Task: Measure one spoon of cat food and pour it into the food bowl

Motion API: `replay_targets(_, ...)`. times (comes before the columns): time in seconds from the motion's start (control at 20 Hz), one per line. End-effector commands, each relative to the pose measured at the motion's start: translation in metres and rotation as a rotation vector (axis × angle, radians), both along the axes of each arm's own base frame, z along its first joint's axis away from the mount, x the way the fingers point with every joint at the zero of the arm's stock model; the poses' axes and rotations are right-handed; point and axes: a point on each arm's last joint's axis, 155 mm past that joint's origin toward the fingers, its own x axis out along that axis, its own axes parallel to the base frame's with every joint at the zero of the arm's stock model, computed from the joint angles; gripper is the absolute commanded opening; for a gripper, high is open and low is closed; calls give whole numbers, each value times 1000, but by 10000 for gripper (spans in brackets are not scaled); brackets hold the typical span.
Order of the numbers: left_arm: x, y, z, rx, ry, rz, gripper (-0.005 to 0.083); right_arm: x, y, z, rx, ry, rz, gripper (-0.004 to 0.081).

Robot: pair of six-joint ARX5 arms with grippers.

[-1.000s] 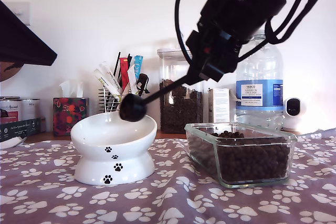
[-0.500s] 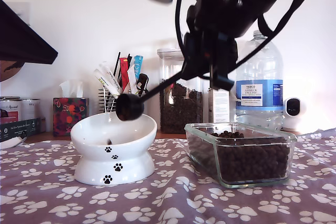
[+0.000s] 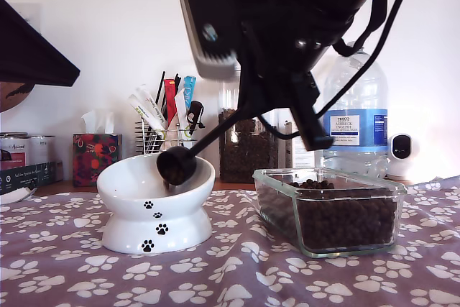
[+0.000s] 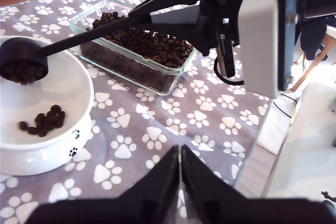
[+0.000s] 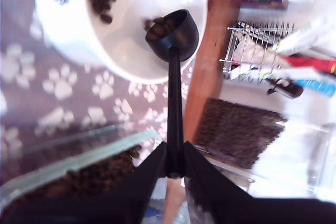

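One spoon point(image 5: 172, 35) is being pinched at its handle end by my second gripper point(image 5: 173, 171), jaws pressed together on the black stem. The scoop is tipping over the food bowl point(image 3: 115, 185), its rounded cup hanging at the bowl's rim and sitting at about 8 o'clock from the gripper in the exterior view.

Some cat food point(image 4: 23, 71) is still sitting in the scoop, so the pour is judged to be partway through. One small heap of pellets point(image 4: 44, 120) is already lying on the white floor of the bowl.

One glass dish point(image 3: 338, 246), well filled with kibble, is standing at 3 o'clock of the bowl in the exterior view, near it but not touching.

One first gripper point(image 4: 179, 167), fingers closed against each other on nothing, is idling above the paw-print cloth point(image 3: 237, 278).

Remaining, as I judge it: tipping further until the scoop is emptying fully, then drawing the spoon clear of the bowl. Scooping looks done; no pellets are showing on the cloth.
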Motion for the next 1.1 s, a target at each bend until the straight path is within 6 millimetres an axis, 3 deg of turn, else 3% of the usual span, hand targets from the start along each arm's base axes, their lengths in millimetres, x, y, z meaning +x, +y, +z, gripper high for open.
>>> replay_targets(0.0,-4,-1,-6,-1,16,-12,-19,-1,7,9,-85,-59,67,-13)
replay_targets(0.25,-8,-3,-5,-18,44,-26,-19,1,14,13,-233,-147,123,-13)
replay_targets(0.6,-9,-4,-5,-20,46,-32,-19,-4,21,18,-271,-179,139,-13)
replay_targets(0.8,-9,-4,-5,-19,46,-31,-19,-1,20,24,-196,-178,88,-13)
replay_targets(1.05,-8,-3,-5,-17,45,-27,-19,1,19,35,98,-107,-50,-13)
